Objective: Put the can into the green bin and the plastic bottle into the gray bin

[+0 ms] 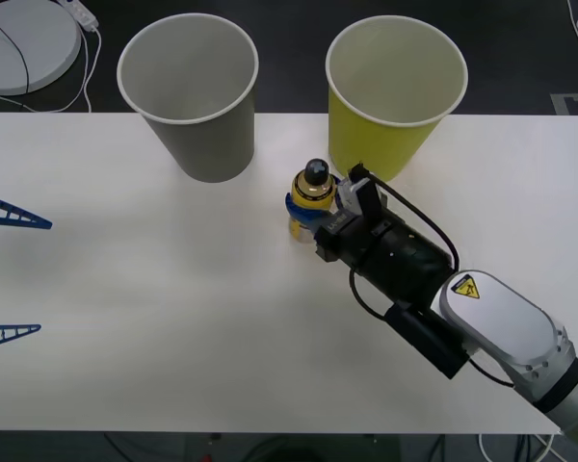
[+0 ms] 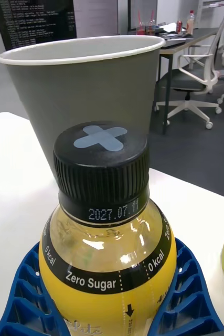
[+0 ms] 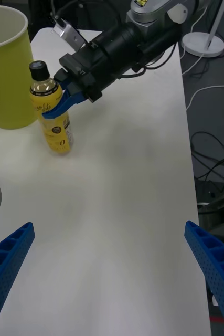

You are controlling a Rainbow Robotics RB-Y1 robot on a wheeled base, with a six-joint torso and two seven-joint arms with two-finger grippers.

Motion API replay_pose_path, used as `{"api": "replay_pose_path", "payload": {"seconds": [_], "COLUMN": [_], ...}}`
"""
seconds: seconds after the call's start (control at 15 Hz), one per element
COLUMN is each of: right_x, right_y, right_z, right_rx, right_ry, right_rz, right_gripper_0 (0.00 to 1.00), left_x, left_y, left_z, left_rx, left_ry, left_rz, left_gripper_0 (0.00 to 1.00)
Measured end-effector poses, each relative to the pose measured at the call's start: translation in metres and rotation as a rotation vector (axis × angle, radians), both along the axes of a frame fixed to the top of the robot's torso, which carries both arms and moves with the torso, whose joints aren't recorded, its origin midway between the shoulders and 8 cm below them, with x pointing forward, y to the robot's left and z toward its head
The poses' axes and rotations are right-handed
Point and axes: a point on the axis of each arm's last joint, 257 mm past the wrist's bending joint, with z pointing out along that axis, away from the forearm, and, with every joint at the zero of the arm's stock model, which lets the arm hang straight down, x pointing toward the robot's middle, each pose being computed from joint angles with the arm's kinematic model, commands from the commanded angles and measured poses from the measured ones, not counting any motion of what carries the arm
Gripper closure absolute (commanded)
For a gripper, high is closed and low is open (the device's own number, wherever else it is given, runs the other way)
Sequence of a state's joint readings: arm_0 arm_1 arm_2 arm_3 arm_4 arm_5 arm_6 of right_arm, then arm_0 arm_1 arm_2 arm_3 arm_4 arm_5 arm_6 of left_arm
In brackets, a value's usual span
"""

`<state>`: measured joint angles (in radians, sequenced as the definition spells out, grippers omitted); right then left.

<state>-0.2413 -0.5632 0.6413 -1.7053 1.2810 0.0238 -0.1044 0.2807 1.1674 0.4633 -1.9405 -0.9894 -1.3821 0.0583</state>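
The plastic bottle, yellow-labelled with a black cap, stands upright on the white table just in front of the gap between the two bins. My right gripper is shut on the bottle's body, blue fingers hugging both sides of the bottle. Behind it to the left is the gray bin, and the green bin is behind it to the right, both upright and open-topped. At the table's left edge my left gripper is open, holding nothing. A red can is on a desk in the background.
A white round base with a cable lies off the table at the back left. The white table has free room in front and to the left of the bottle. An office chair and desks stand in the room beyond.
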Motion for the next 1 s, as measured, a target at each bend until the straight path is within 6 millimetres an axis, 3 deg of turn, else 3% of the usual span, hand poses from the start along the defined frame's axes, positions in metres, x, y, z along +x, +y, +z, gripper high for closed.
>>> {"api": "replay_pose_path", "payload": {"seconds": [0.4,0.73,1.0], "right_x": [-0.032,-0.042,-0.048], "right_y": [-0.005,-0.004,-0.015], "right_z": [0.01,0.033,0.048], "right_rx": [0.072,0.098,0.032], "right_ry": [0.087,0.09,0.065], "right_rz": [0.113,0.169,0.241], "right_gripper_0": [1.0,1.0,1.0], "left_x": [0.0,0.0,0.0], "left_y": [0.0,0.0,0.0], "left_z": [0.0,0.0,0.0], "left_rx": [0.0,0.0,0.0], "left_ry": [0.0,0.0,0.0], "left_rz": [0.0,0.0,0.0], "left_gripper_0": [0.0,0.0,0.0]}}
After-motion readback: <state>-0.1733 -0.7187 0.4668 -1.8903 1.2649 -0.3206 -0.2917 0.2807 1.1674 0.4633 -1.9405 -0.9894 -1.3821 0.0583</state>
